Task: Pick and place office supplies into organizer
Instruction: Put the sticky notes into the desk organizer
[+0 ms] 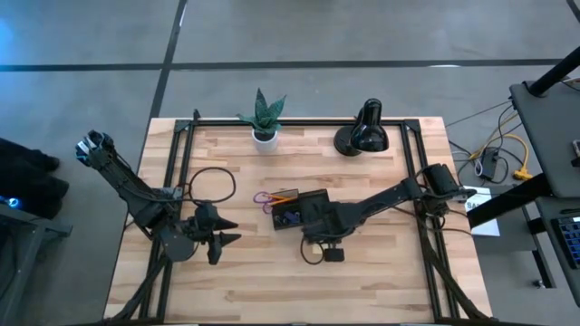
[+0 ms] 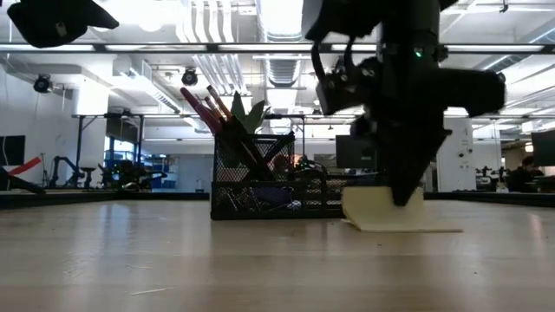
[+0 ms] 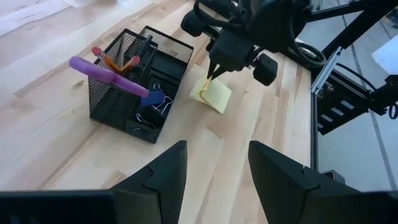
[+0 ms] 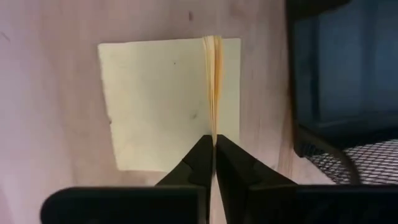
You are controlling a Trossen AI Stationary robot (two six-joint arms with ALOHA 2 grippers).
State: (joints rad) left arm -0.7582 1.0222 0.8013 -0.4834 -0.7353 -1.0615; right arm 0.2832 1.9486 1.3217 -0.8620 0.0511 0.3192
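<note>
right gripper sits at the centre of the high view, its fingers pinched together on the lifted sheets of the yellow sticky-note pad — the pad's lower sheets lie flat on the wooden table, just beside the black mesh organizer. purple-handled scissors and an orange pencil stand in the organizer's tall compartment. left gripper hovers at the lower left of the high view — fingers spread, holding nothing.

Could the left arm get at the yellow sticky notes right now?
Probably not: the right gripper is shut on the sticky notes from above, beside the organizer, blocking them. The left gripper waits open, well apart.
</note>
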